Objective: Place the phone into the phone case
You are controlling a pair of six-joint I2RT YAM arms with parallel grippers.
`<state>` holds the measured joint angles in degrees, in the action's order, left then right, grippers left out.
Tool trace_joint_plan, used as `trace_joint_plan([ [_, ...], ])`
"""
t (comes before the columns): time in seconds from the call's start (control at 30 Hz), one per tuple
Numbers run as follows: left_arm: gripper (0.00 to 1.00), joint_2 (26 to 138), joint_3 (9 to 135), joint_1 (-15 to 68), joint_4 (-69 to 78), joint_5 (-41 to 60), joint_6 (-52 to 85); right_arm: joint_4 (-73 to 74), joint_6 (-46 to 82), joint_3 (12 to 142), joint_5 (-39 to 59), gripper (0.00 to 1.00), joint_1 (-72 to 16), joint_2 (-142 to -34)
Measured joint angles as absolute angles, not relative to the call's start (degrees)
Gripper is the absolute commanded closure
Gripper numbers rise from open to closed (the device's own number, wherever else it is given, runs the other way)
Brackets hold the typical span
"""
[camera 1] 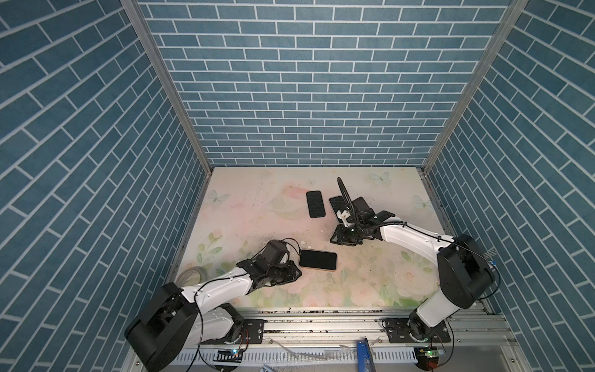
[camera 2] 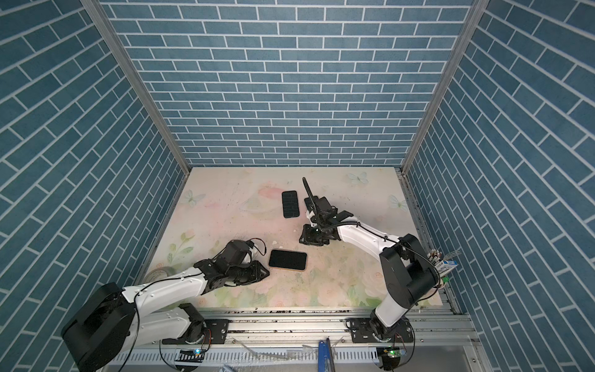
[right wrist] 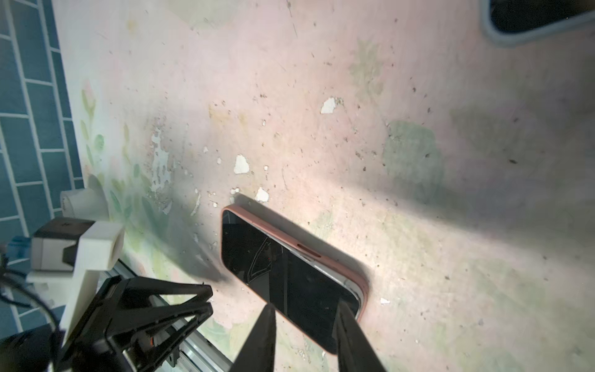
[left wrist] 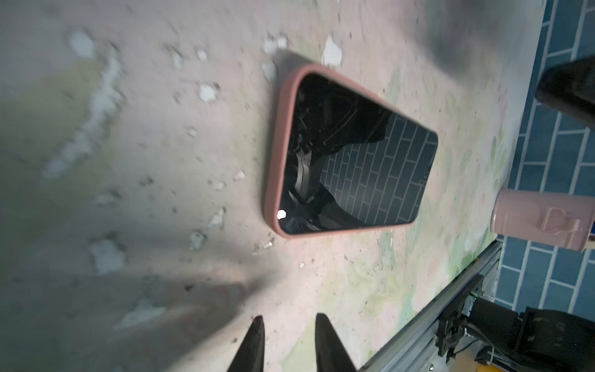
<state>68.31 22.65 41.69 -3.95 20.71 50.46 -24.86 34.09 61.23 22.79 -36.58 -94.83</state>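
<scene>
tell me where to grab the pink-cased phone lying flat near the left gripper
Probably the two long edges of the pink-cased phone, about midway along, coming straight down from above. It lies flat, screen up, on the table, so only the thin case rim offers a hold, and the short width suits the jaws better than the length.

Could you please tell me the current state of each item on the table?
Phone: flat, screen up, inside case.
Pink case: wrapped around phone.
Left gripper: jaws apart, empty.
Right gripper: jaws apart, empty.
Far phone: flat, screen up.
Tape roll: lying flat.
</scene>
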Motion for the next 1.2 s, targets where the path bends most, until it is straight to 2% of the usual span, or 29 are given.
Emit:
trace_joint_plan([
  [0.23, 0.72, 76.8, 30.7, 47.3, -7.3, 17.2, 49.2, -24.6, 33.6, 62.9, 24.8, 0.63, -35.9, -100.0],
  [0.53, 0.73, 84.8, 37.4, 47.4, -11.1, 16.7, 45.6, -20.2, 33.9, 60.8, 28.6, 0.63, -35.9, -100.5],
  [1.2, 0.73, 90.7, 44.7, 44.4, -17.0, 17.7, 42.2, -7.2, 36.7, 50.4, 35.0, 0.65, -35.6, -100.7],
])
